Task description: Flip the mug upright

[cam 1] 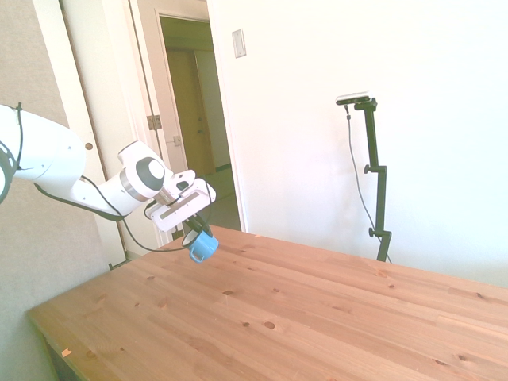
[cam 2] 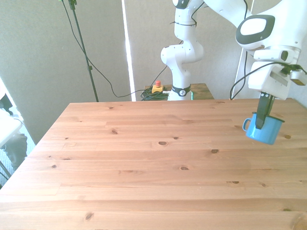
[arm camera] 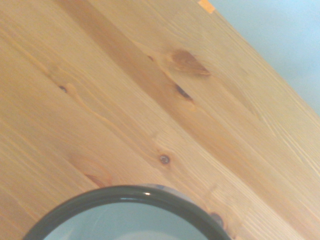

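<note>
Pale walls and an open doorway frame a bare wooden table (cam 1: 262, 309), and at the left of the side view we see the gripper (cam 1: 193, 232) pinching the rim of the mug (cam 1: 203, 248), one finger inside and one outside. In the front view the mug (cam 2: 264, 128) hangs at the right edge, lifted off the boards, mouth up but tilted, handle toward the frame's left. We judge the grip narrow: the mug could swing or slip from the fingers if lowered fast, or tip over if released while tilted. We count one mug, one arm, one gripper, one table.
</note>
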### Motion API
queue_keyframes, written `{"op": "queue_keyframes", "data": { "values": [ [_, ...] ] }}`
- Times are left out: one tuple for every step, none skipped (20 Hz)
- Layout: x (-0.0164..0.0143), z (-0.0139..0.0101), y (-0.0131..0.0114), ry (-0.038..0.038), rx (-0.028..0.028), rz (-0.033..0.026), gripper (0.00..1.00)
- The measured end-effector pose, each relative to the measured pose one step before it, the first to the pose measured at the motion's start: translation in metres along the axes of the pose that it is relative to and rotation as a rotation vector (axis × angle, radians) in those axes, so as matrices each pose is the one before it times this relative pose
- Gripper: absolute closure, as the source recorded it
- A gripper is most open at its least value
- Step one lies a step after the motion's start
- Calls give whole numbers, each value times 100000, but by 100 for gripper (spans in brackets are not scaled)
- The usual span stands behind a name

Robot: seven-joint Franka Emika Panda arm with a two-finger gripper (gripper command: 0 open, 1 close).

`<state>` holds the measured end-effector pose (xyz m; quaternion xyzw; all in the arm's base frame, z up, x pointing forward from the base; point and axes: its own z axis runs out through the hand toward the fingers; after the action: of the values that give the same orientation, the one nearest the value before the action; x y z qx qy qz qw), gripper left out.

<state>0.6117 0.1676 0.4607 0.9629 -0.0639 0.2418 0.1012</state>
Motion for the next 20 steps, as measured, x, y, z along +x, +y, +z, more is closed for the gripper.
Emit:
{"op": "queue_keyframes", "data": {
  "values": [
    [276, 5, -45, 473, 2507, -2884, 100],
    [256, -76, -101, 1475, 2297, -2898, 100],
    [314, 1, -80, 2249, 2973, -2642, 100],
    [258, 178, -41, 2467, 2964, -2290, 100],
    [16, 548, 65, 1823, 3624, -1789, 100],
    [-196, 798, 146, 86, 2935, -1311, 100],
    [-293, 932, 121, -1488, 2000, -1231, 100],
    [-288, 995, 126, -1908, 1212, -1111, 100],
    [-267, 941, 18, -1767, 832, -1058, 100],
    [-129, 726, -33, -1350, 747, -611, 100],
    [-75, 481, -10, -1671, 922, -672, 100],
    [43, 257, -6, -1982, 740, -710, 100],
    [46, 58, -49, -2025, 46, -798, 100],
    [19, -24, -54, -2133, 181, -377, 100],
    [-23, -41, -124, -2952, 147, -290, 100],
    [-4, -80, -114, -2467, -116, -376, 100],
    [181, -124, -46, -1140, 344, 17, 100],
    [230, 19, 49, -984, 1242, 134, 100],
    [330, 88, 224, -71, 1212, -202, 100],
    [230, 395, 309, -444, 1038, -319, 100]
  ]
}}
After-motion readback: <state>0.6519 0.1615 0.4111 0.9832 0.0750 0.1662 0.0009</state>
